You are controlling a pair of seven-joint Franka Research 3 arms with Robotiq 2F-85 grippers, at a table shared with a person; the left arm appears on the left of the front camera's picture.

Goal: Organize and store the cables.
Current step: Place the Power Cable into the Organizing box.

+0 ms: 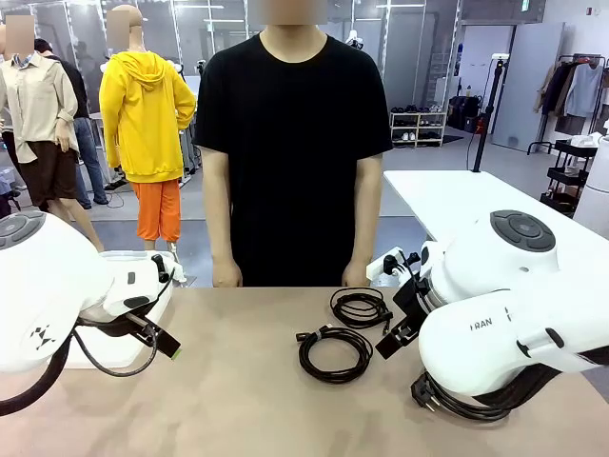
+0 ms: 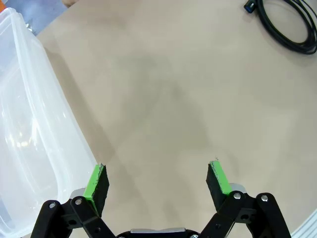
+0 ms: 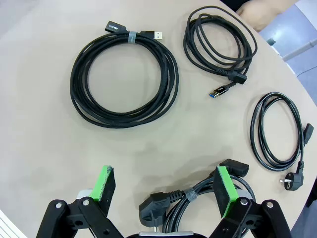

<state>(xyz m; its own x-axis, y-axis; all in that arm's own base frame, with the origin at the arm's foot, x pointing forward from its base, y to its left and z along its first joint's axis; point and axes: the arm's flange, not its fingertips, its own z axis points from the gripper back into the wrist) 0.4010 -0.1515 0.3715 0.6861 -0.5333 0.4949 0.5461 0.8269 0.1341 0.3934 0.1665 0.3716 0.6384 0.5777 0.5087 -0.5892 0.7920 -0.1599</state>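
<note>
On the tan table (image 1: 238, 390), the black cables (image 3: 168, 84) lie right by the open right gripper (image 3: 163, 171); the open left gripper (image 2: 158, 168) is farther off.

We look across the tan table (image 1: 228, 400) at a person (image 1: 293, 143) in a black T-shirt standing at its far edge. Near the middle lie two black cable coils, apart: the far coil (image 1: 361, 307) and the near coil (image 1: 334, 353). A third coil (image 1: 455, 407) lies partly under the right arm (image 1: 514, 324). The left gripper (image 1: 164, 343) and right gripper (image 1: 392, 341) hang low on either side.
</note>
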